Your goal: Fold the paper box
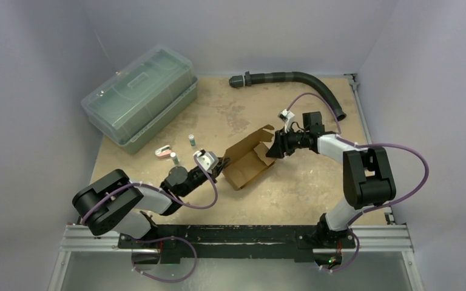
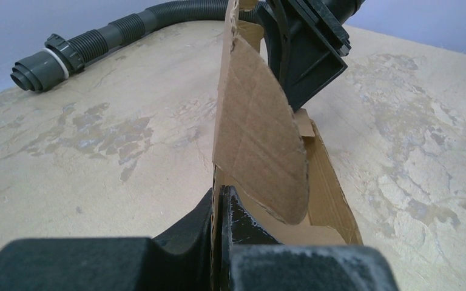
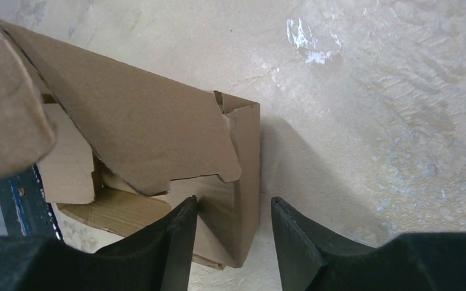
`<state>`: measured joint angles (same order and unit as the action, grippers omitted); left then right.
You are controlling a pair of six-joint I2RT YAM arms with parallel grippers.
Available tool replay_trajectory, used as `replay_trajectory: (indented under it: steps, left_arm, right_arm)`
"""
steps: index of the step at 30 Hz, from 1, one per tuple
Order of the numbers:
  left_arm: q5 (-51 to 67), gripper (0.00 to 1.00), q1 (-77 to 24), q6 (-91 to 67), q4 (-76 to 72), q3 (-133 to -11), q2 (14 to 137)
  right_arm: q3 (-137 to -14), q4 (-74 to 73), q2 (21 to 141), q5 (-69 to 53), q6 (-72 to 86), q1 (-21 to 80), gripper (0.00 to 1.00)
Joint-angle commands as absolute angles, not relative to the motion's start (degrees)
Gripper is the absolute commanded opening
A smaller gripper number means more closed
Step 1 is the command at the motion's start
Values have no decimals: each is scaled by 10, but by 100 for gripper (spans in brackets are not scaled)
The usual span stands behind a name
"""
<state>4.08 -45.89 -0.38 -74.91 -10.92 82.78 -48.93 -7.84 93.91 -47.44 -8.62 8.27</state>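
While the left gripper pinches one thin wall of the paper box flat between its closed, matte-black fingers, we see the right gripper standing partly open at the box's far end. Its two wedge-shaped fingers straddle an upright corner panel with nothing clamped (whether either pad touches the cardboard we cannot tell). The box sits mid-table between the two grippers, a half-formed open tray of plain brown corrugated board. From the left wrist we make out faint ribbing across a tall flap with a rounded edge. From the right wrist we see a slanted flap with a notched tab lying over the hollow. The table beneath is pale tan and mottled with worn, blotchy patches. Along its far edge curves a black ribbed hose ending in a grey collar. At the far left stands a clear greenish plastic bin with a moulded lid, well apart from the box.
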Motion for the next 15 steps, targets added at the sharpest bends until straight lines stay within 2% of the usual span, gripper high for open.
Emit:
replay_trajectory:
  steps: [1, 15]
  left_arm:
    - [35, 0, -463, -17, -776, -127, 808]
    - [49, 0, -470, -36, -792, -142, 823]
  right_arm:
    - [-495, -53, 913, -453, -88, 88, 49]
    - [-473, 16, 885, -426, -65, 90, 38]
